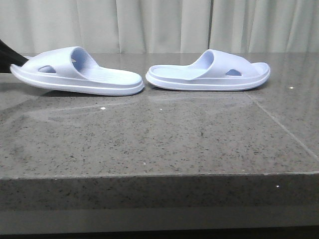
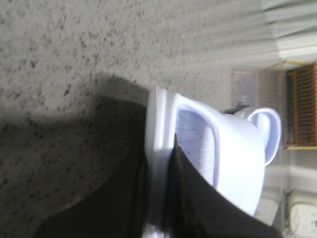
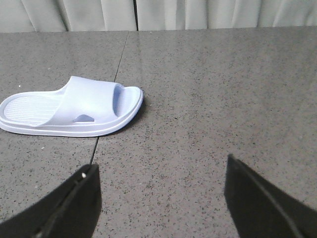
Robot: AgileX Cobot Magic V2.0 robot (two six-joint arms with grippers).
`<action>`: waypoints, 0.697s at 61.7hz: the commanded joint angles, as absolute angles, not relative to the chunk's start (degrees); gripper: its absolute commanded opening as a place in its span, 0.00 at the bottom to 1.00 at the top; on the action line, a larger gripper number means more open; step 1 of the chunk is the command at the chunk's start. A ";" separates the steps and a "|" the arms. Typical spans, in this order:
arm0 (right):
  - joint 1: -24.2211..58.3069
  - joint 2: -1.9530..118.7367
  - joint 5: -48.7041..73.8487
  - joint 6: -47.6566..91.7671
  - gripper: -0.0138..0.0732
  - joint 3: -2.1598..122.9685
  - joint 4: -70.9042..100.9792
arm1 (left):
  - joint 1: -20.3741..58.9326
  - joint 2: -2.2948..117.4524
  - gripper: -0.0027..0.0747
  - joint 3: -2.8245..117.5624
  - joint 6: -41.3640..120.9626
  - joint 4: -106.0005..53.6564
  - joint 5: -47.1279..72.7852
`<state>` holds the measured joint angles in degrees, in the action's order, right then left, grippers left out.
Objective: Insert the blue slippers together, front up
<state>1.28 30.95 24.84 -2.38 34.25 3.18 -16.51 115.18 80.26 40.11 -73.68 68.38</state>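
Observation:
Two pale lavender-blue slippers lie on the grey stone table, heels facing each other. The left slipper (image 1: 75,74) has its toe end at the far left, slightly raised off the table. My left gripper (image 1: 9,56) shows there only as a dark tip. In the left wrist view it (image 2: 159,148) is shut on that slipper's (image 2: 233,148) sole rim. The right slipper (image 1: 209,74) lies flat, toe pointing right, and also shows in the right wrist view (image 3: 74,111). My right gripper (image 3: 161,166) is open and empty, low over the table, well apart from it.
The table's front edge (image 1: 159,175) runs across the lower front view. A seam (image 1: 279,124) crosses the table on the right. Pale curtains (image 1: 159,25) hang behind the table.

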 commanded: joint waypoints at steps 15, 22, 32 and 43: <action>1.21 31.51 20.66 -2.08 0.78 36.44 3.22 | -16.36 112.59 0.01 81.08 38.21 -80.14 72.73; 1.21 31.51 20.66 -2.08 0.78 36.44 3.22 | -16.36 111.71 0.01 81.08 37.85 -80.24 72.73; 1.21 31.51 20.66 -2.08 0.78 36.44 3.22 | -16.36 110.73 0.01 81.08 37.34 -80.51 72.73; 1.21 31.51 20.66 -2.08 0.78 36.44 3.22 | -16.36 110.59 0.01 81.08 36.45 -81.90 72.73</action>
<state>1.28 30.95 24.87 -2.38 34.25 3.18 -16.51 114.40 79.81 37.40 -76.44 67.49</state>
